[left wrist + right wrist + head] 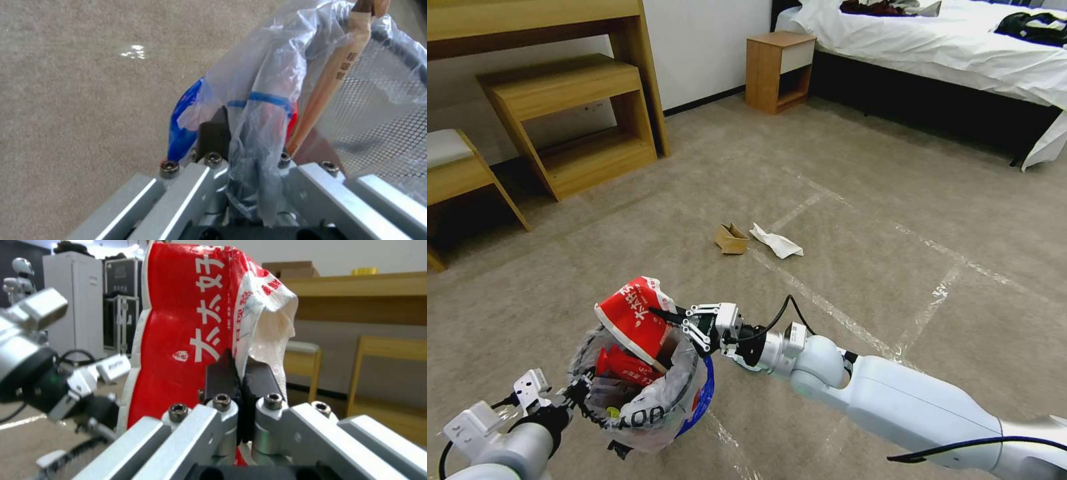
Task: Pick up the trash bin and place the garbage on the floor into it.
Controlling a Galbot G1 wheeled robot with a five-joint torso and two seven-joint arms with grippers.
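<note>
Head view: the left gripper (575,393) holds the trash bin (647,393) off the floor (894,280) by its rim, mouth up, so litter can drop in; the right gripper (670,319) poises a red wrapper (634,313) over it.

Left wrist view: the jaws pinch rim and bag liner (262,110) (firmly, it seems).

Right wrist view: the jaws are clamped on the wrapper's edge, the left gripper just beyond

Even, bright indoor light — soft shadows under the light wooden desk shelves (570,120) and the white-sheeted bed (947,47). Shiny clear tape lines (827,307) glare on the beige-grey short-pile carpet (894,200). Wrist views are blurred close up — straight edges bow outward toward the head view's borders.
</note>
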